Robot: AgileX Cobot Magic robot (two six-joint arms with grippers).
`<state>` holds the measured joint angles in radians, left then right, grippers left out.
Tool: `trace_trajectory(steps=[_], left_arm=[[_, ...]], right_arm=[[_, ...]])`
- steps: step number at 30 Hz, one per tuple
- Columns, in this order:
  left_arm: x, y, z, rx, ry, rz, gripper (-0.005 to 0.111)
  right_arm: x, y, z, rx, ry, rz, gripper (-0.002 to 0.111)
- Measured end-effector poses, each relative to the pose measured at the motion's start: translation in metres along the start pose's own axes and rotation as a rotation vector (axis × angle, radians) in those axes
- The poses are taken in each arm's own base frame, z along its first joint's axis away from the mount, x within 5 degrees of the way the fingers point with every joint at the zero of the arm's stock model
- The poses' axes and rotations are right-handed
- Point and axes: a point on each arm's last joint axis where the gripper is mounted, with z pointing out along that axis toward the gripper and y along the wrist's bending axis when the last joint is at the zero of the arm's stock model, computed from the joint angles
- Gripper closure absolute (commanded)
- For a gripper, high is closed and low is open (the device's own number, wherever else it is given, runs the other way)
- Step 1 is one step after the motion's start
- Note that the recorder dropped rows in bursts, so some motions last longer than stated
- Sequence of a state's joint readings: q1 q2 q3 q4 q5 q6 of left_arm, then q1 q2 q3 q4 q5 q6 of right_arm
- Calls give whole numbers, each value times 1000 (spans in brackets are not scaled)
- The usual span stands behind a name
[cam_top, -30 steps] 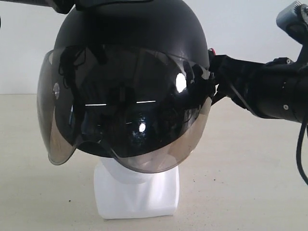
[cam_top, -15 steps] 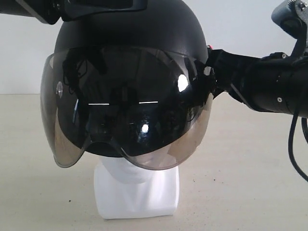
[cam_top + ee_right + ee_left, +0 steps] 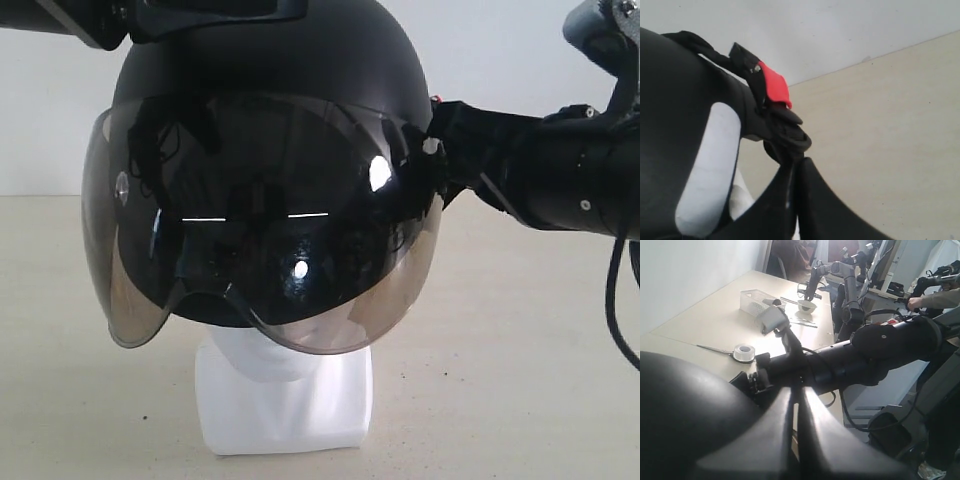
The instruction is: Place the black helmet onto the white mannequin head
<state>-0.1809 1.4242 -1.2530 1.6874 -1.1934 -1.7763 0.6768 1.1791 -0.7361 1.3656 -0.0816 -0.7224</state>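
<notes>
The black helmet [image 3: 300, 60] hangs over the white mannequin head [image 3: 285, 400]. Its smoky visor [image 3: 260, 220] covers the face, so only the chin, neck and block base show. My right gripper [image 3: 438, 150] holds the helmet's side. In the right wrist view it [image 3: 792, 165] is shut on the black strap with the red tab [image 3: 774, 86], and white plastic [image 3: 710, 170] shows past the shell. My left gripper [image 3: 796, 390] lies along the helmet's crown [image 3: 685, 410], jaws nearly together with nothing between them.
The beige table [image 3: 520, 340] runs around the mannequin's base, with a white wall behind. In the left wrist view a tape roll [image 3: 744, 352], a clear basket [image 3: 757, 300] and a white bowl [image 3: 806, 306] lie far down the table, beside other robot arms.
Since a second ago the helmet has shifted slightly right and its visor has tipped, with both arms moving a little. Over the last half second my right gripper moved a little.
</notes>
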Motion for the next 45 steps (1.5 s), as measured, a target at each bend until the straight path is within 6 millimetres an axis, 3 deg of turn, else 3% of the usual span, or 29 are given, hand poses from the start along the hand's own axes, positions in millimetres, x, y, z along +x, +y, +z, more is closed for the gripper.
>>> trace_trajectory(steps=[5, 8, 12, 19, 23, 32, 45], left_arm=[[0, 0, 0, -2, -1, 1, 102], [0, 0, 0, -2, -1, 1, 102], [0, 0, 0, -2, -1, 1, 102], [0, 0, 0, -2, -1, 1, 102], [0, 0, 0, -2, -1, 1, 102], [-1, 0, 0, -1, -5, 4, 102], [-21, 0, -1, -4, -8, 70, 102]], right_arm=[[-9, 5, -15, -37, -44, -11, 61], [-11, 7, -21, -55, -54, -16, 55], [-13, 10, -25, -73, -59, -19, 62], [-26, 12, -44, -81, -153, -38, 87], [-36, 16, -58, -102, -214, -52, 108], [-61, 51, -77, -280, -231, -138, 108], [-62, 57, -80, -319, -215, -202, 108]])
